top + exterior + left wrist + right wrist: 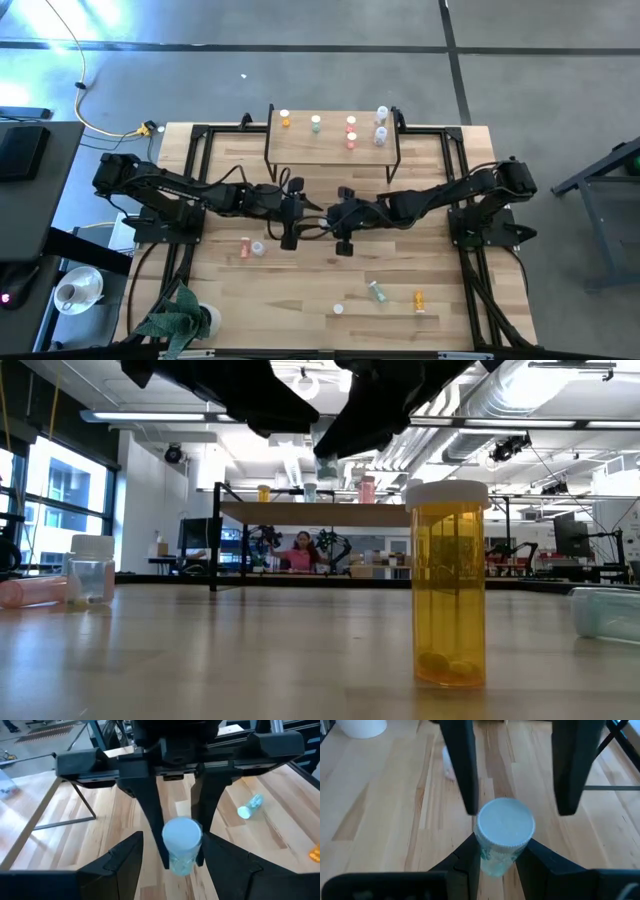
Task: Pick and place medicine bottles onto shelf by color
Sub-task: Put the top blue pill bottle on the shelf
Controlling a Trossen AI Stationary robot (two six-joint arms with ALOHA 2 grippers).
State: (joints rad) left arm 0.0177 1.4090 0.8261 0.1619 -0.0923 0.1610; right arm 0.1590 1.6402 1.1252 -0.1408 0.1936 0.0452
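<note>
**Bottle in your right claw, left claw open around it**

Claws meet tip to tip above the middle of the desk (230, 290), in front of the shelf (330, 152). Your right claw (500, 851) is closed almost fully on a small clear bottle (505, 827) with a white cap. Its two fingers pinch the bottle's body just below the cap, and the bottle is held off the desk surface. Your left claw (172, 865) faces it with fingers partly open. One finger stands on each side of the bottle, and neither presses on it. It holds nothing.

The shelf stands at the middle of the desk's back edge. Along its top you have an orange bottle (286, 119) towards the left end and a pale bottle (316, 124) next to it. Two red bottles (351, 131) follow, then a cluster of clear bottles (381, 126) at the right end.

Loose bottles remain on the desk. A pink bottle (246, 247) lies on its side just beside a clear one (259, 248), left of centre under your left arm. Near the front edge, right of centre, a green bottle (377, 291) lies on its side. Just beside it, an orange one (449, 585) lies on its side. A white-capped bottle (338, 309) sits a little to their left.
</note>
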